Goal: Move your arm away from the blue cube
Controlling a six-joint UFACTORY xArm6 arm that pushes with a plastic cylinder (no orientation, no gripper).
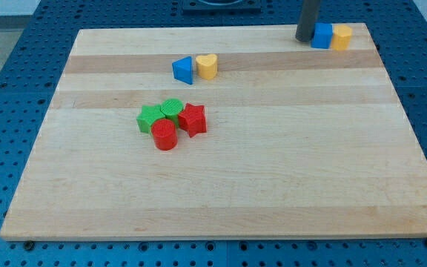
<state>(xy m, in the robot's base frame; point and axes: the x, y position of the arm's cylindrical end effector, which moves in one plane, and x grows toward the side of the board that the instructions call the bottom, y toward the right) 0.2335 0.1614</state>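
Where the wooden board (221, 185) meets the view's top right, the rod's tip (305, 39) rests against the left face of the blue cube (321, 35), a yellow block (341, 36) touching its right. Small, rigid and probably light, the cube would slide at any nudge.
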